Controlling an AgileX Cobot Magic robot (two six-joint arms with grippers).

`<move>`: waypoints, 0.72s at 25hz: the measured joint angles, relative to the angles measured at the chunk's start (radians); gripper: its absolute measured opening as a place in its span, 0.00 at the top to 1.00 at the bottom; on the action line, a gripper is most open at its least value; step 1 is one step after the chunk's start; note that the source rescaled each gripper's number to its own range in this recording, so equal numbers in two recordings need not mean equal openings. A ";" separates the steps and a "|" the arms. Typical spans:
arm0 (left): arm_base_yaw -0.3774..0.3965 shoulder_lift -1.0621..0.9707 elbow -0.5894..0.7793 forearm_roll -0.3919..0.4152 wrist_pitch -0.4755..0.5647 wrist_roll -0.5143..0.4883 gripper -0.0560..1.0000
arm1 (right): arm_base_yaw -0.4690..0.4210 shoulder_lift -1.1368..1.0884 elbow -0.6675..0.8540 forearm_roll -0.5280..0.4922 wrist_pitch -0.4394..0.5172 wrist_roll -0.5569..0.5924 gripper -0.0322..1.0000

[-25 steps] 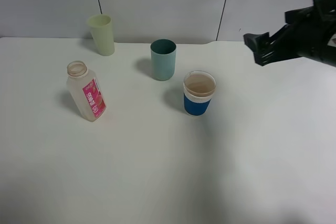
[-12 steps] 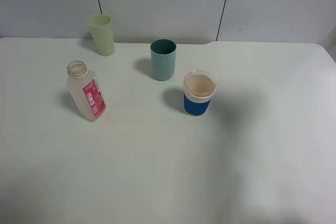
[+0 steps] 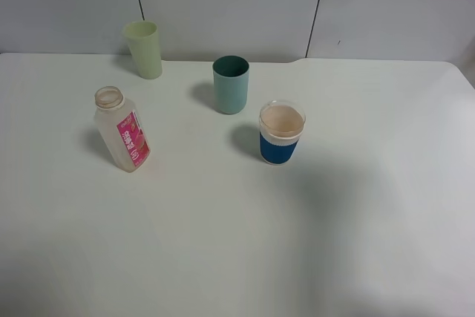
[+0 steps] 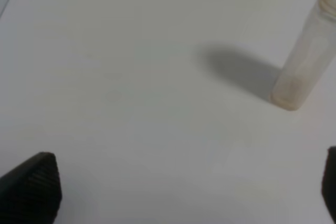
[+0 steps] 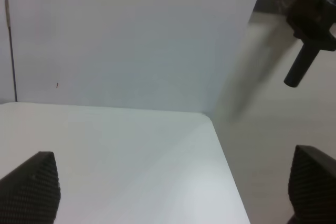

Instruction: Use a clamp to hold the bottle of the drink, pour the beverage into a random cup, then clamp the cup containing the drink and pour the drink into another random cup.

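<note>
Both grippers gape wide, empty. The blue-sleeved clear cup (image 3: 282,133), full of beige drink, stands mid-table beside the empty teal plastic cup (image 3: 231,84). Grip its sleeve squarely, lift level, tip slowly over teal.

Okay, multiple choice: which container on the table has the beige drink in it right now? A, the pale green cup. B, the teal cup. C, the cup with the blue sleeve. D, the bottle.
C: the cup with the blue sleeve shows beige liquid near its rim, while the bottle looks almost empty.
</note>
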 joint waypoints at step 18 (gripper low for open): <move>0.000 0.000 0.000 0.000 0.000 0.000 0.00 | 0.000 -0.248 -0.284 -0.001 0.560 0.019 0.35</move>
